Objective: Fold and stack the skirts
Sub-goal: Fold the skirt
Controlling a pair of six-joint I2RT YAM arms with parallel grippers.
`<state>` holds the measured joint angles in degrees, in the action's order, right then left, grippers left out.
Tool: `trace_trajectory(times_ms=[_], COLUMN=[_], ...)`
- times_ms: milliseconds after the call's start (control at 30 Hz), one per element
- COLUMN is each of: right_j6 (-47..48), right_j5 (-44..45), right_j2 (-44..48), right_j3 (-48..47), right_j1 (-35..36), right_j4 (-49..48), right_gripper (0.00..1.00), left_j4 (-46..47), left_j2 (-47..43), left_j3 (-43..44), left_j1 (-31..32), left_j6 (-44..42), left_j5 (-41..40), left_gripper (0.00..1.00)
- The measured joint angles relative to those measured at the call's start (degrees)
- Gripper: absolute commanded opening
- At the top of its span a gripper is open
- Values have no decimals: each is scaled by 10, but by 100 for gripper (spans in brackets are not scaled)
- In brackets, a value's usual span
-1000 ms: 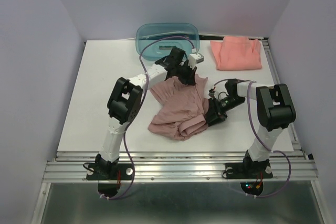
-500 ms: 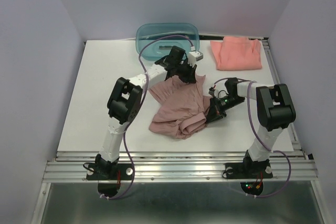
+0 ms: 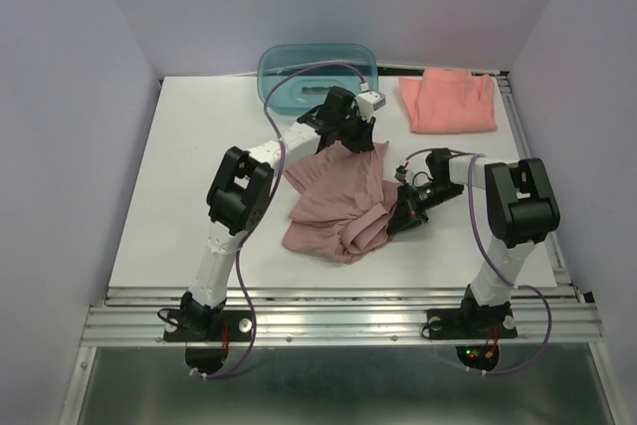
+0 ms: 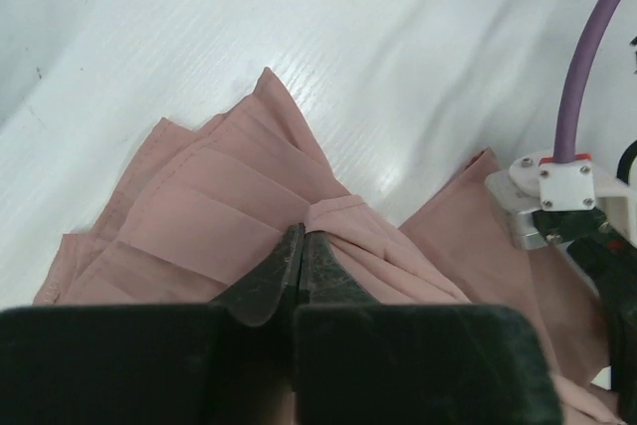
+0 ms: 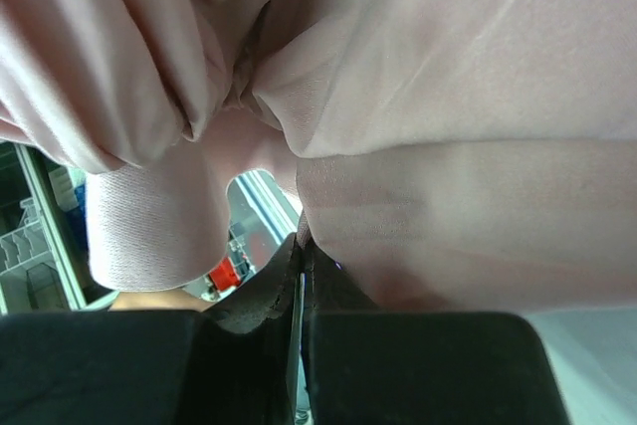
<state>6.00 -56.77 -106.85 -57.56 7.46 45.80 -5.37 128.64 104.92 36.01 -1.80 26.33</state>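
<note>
The mauve-pink pleated skirt (image 3: 338, 201) lies crumpled in the middle of the table. My left gripper (image 3: 360, 141) is shut on its far edge; in the left wrist view the jaws (image 4: 302, 238) pinch a fold of the pink cloth (image 4: 209, 206). My right gripper (image 3: 396, 214) is shut on the skirt's right edge and holds it close to the table; the right wrist view (image 5: 302, 244) is filled with hanging pink cloth (image 5: 448, 97). The coral-salmon skirt (image 3: 448, 102) lies folded flat at the far right of the table.
A translucent teal tub (image 3: 317, 75) stands at the table's far edge, just behind my left gripper. A metal rail (image 3: 528, 176) runs along the right edge. Purple cables loop from both arms.
My left gripper has moved slightly right and away with the skirt's far edge. My right gripper has barely moved.
</note>
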Motion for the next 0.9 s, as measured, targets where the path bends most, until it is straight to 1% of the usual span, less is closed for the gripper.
trace_trajectory(times_ms=[33, 100, 133, 167, 300, 400, 433, 500, 533, 600, 633, 667, 767, 833, 900], right_j6=[0, -2, -3, -3, -3, -4, -5, -5, -5, -5, -5, -7, -7, -7, -7], right_j5=[-1, -3, -3, -3, -5, -7, -7, -8, -9, -9, -9, -9, -11, -14, -17], right_j2=[0, 0, 0, 0, 0, 0, 0, 0, 0, 0, 0, 1, 3, 3, 3], right_j3=[1, 2, 3, 3, 3, 3, 3, 4, 4, 4, 4, 4, 5, 7, 12], right_j1=[0, 0, 0, 0, 0, 0, 0, 0, 0, 0, 0, 0, 0, 0, 0], right_j4=[0, -2, -2, -2, -4, -5, -5, -5, -5, -5, -5, -5, -7, -9, -9], right_gripper=[1, 1, 1, 1, 1, 1, 1, 1, 1, 1, 1, 1, 1, 1, 1], left_j4=[-2, -7, -11, -14, -55, -71, -76, -83, -90, -97, -106, -111, -106, -97, -95], left_j2=[1, 1, 1, 1, -19, -79, -118, -212, -261, -335, -379, -404, -472, -485, -463], left_j3=[0, 0, 1, 2, -1, -39, -66, -123, -146, -179, -200, -214, -289, -352, -390], left_j1=[0, 2, 2, 2, 3, 3, 3, 2, 2, 7, 18, 28, 101, 157, 195], left_j6=[0, -1, -6, -8, -31, -47, -55, -74, -91, -120, -146, -160, -207, -226, -235], left_j5=[-2, -5, -6, -6, -19, -34, -38, -37, -27, -18, -16, -15, -39, -65, -90], left_gripper=[39, 52, 67, 68, 68, 57, 51, 52, 59, 63, 64, 64, 65, 65, 65])
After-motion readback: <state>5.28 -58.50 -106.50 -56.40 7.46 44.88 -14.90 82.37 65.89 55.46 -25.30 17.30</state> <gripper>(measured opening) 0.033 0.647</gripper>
